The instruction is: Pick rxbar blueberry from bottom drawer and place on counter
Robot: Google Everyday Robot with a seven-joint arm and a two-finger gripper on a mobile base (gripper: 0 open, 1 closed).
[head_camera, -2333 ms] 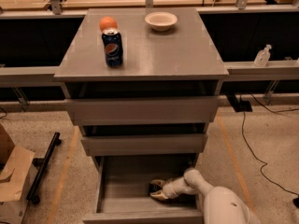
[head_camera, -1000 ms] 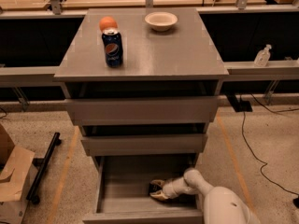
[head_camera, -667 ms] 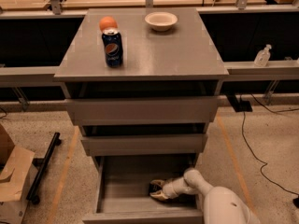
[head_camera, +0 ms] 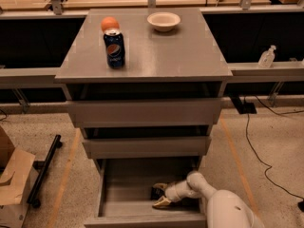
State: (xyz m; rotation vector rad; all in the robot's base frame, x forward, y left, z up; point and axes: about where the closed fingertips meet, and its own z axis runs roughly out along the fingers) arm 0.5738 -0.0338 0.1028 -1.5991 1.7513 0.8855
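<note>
The bottom drawer [head_camera: 118, 208] is pulled out at the foot of the grey cabinet. Inside it, towards the front right, lies the rxbar blueberry [head_camera: 156, 192], a small dark wrapper. My gripper [head_camera: 159, 195] reaches into the drawer from the right on the white arm and sits right at the bar, its tan tips on either side of it. The counter [head_camera: 171, 51] is the cabinet's flat grey top, far above the gripper.
On the counter stand a blue Pepsi can [head_camera: 114, 47], an orange ball [head_camera: 109, 23] behind it and a white bowl [head_camera: 164, 21]. Two closed drawers sit above the open one. A cardboard box [head_camera: 12, 179] and a black bar lie on the floor to the left, and cables to the right.
</note>
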